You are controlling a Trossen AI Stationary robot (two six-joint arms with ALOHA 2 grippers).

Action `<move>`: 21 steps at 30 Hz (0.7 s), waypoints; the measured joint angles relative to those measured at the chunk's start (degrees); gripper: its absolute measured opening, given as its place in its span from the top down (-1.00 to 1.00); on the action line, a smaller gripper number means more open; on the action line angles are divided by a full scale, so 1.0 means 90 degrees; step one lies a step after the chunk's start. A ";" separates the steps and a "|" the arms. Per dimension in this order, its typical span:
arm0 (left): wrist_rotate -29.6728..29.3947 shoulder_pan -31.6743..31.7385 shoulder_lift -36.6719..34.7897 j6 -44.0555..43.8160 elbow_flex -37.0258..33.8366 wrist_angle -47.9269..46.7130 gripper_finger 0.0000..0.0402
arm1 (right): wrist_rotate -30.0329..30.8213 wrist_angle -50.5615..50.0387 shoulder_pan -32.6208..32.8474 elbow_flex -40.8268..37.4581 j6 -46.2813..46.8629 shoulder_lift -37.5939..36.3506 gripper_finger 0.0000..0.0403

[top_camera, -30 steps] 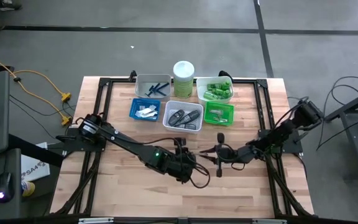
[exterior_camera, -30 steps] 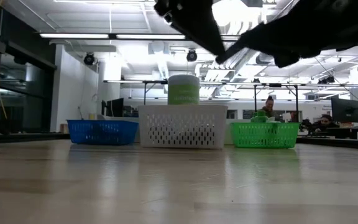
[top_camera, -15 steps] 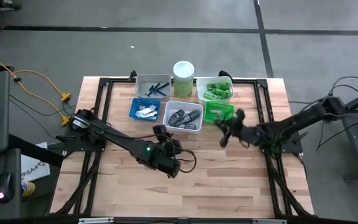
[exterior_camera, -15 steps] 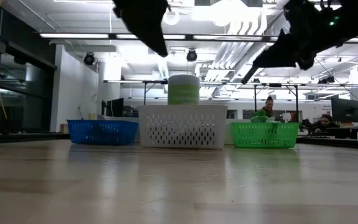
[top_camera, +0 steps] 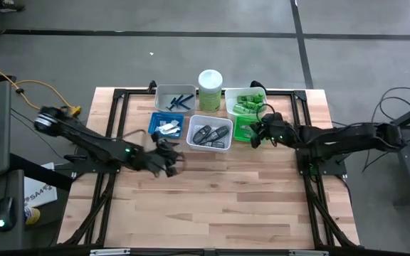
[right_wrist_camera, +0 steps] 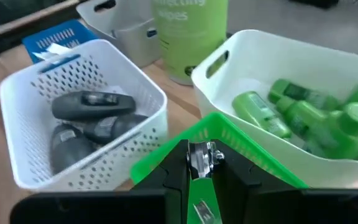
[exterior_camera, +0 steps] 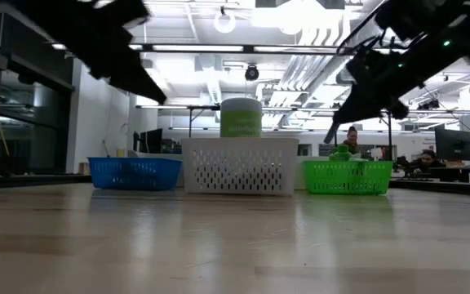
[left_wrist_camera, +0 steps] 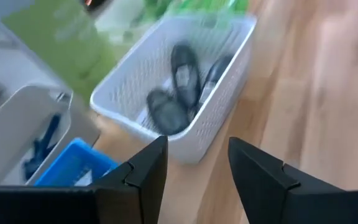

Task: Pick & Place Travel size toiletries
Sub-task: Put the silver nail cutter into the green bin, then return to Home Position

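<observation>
My right gripper (top_camera: 256, 135) (right_wrist_camera: 202, 165) hangs above the green tray (top_camera: 251, 130) (right_wrist_camera: 229, 134), shut on a silver metal clipper (right_wrist_camera: 201, 155). My left gripper (top_camera: 171, 161) (left_wrist_camera: 197, 168) is open and empty, over bare wood near the blue tray (top_camera: 166, 126). Dark grey oval cases (right_wrist_camera: 89, 104) (left_wrist_camera: 182, 65) lie in the white basket (top_camera: 211, 134). Green tubes (right_wrist_camera: 260, 112) lie in the white tray (top_camera: 246, 102). Blue razors (top_camera: 182, 100) lie in the grey tray. My right gripper pinches the silver clipper between its two fingers (right_wrist_camera: 173, 171). The clipper's riveted end (right_wrist_camera: 205, 153) sticks out past the fingertips. It is lifted clear above the green tray. The fingers hide the rest of the clipper.
The tall pale-green canister (top_camera: 210, 87) (right_wrist_camera: 188, 34) stands at the far edge between the grey and white trays. The trays sit close together along the far side. Black frame rails (top_camera: 306, 153) run along the table's left and right sides. Bare wood (top_camera: 212, 199) fills the near half.
Both grippers stood close together over the table's middle a second ago. My right gripper has since swung toward the far edge, to above the green tray. My left gripper has drawn away toward the table's left and somewhat toward the far edge.
</observation>
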 joint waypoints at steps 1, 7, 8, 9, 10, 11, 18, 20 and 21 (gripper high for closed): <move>0.0138 0.0006 -0.0317 0.0187 -0.0324 0.0454 0.16 | -0.0179 0.0177 -0.0106 0.0001 0.0013 0.0124 0.79; 0.0769 -0.0014 -0.2140 0.1133 -0.1836 0.2435 0.16 | -0.0635 0.0595 -0.0493 0.0002 0.0315 0.0907 0.79; 0.0866 -0.0014 -0.2399 0.1231 -0.2006 0.2587 0.16 | -0.0656 0.0663 -0.0527 0.0002 0.0329 0.1011 0.79; 0.0958 -0.0014 -0.2610 0.1266 -0.2132 0.2725 0.16 | -0.0693 0.0697 -0.0559 0.0002 0.0345 0.1102 0.79; 0.1005 -0.0014 -0.2799 0.1288 -0.2231 0.2826 0.16 | -0.0739 0.0719 -0.0583 0.0002 0.0420 0.1176 0.79; 0.1012 -0.0014 -0.2986 0.1340 -0.2318 0.2804 0.16 | -0.0741 0.0784 -0.0597 0.0002 0.0520 0.1248 0.78; 0.1326 -0.0014 -0.3684 0.1920 -0.2485 0.2453 0.16 | -0.0921 0.0791 -0.0598 0.0002 0.1030 0.1395 0.16; 0.1333 -0.0014 -0.3925 0.2054 -0.2486 0.2224 0.16 | -0.1062 0.0777 -0.0598 0.0002 0.1094 0.1359 0.01; 0.1333 -0.0014 -0.4047 0.2093 -0.2485 0.2158 0.16 | -0.1141 0.0744 -0.0607 0.0002 0.1100 0.1309 -0.04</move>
